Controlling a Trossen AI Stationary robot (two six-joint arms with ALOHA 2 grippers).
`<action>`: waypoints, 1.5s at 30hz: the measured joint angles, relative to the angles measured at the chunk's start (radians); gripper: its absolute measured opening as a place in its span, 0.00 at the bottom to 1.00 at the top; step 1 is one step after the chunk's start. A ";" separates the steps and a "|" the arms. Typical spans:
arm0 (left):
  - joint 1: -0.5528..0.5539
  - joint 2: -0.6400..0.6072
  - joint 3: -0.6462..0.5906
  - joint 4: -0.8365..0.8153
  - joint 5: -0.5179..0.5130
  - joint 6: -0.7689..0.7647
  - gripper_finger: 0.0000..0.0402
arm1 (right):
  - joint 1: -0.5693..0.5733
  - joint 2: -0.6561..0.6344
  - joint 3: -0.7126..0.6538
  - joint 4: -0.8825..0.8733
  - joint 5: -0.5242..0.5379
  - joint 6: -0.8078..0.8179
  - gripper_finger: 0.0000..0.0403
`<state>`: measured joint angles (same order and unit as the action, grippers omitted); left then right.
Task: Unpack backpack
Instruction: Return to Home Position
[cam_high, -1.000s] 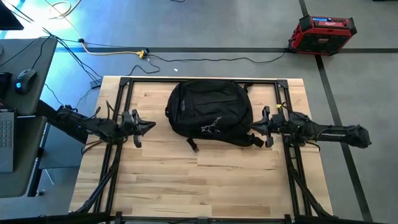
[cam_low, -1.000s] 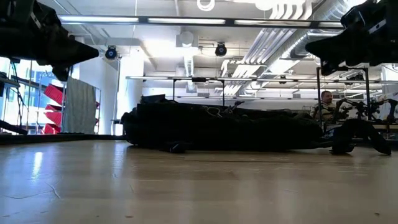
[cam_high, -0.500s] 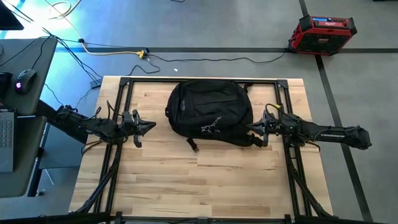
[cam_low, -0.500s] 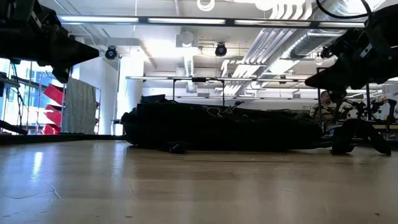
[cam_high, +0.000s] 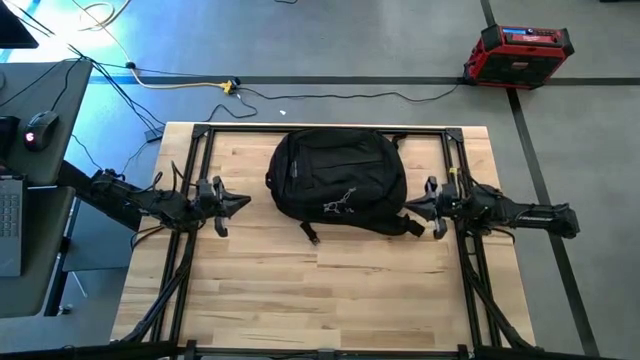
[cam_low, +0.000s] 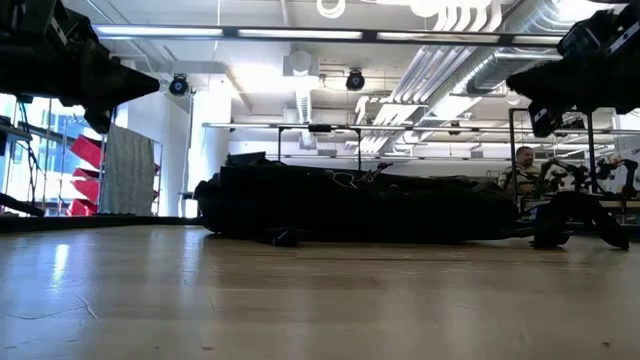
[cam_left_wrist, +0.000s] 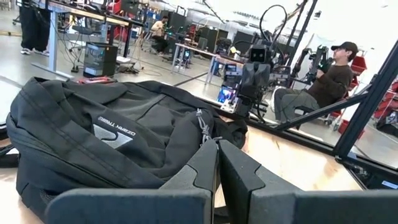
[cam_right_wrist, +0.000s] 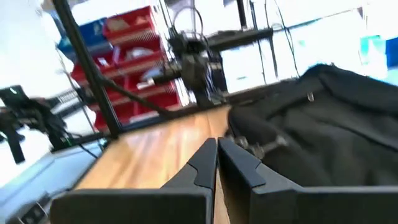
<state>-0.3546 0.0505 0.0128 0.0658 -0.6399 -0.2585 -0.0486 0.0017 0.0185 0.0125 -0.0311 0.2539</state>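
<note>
- The black backpack (cam_high: 335, 180) lies flat at the far middle of the wooden surface (cam_high: 300, 300). From overhead it looks zipped shut, with its grey zipper pulls (cam_high: 340, 203) on the near side and one strap (cam_high: 310, 234) trailing toward the near edge.
- The left end effector (cam_high: 243, 203) hovers to the left of the backpack and clear of it. Its wrist view shows the two fingers pressed together with nothing between them.
- The right end effector (cam_high: 410, 208) sits just beside the backpack's near right corner, where the straps bunch. The low view shows it raised above the surface. Its fingers are also together and hold nothing.
- Neither arm is gripping the bag, so unpacking of it looks yet to begin. The step in hand seems to be readying both arms beside the closed bag to unpack it.
- The next move calls for the arms to go to the bag and open it. The right one should move in cleanly so it does not catch the bunched straps.
- A seated person (cam_left_wrist: 323, 74) in the room beyond and a red case (cam_high: 520, 52) on the floor play no part.
</note>
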 joint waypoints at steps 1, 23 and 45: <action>0.000 0.002 0.000 0.000 0.000 0.000 0.00 | 0.000 -0.001 0.000 0.013 0.000 0.000 0.00; 0.168 -0.049 0.000 0.001 0.000 -0.001 0.00 | 0.000 -0.001 -0.001 -0.015 -0.003 0.000 0.00; 0.178 -0.037 -0.001 0.000 -0.013 0.132 0.00 | -0.029 -0.001 -0.001 -0.016 -0.002 0.000 0.00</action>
<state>-0.1768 0.0132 0.0116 0.0662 -0.6525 -0.1269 -0.0780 0.0006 0.0174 -0.0032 -0.0334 0.2535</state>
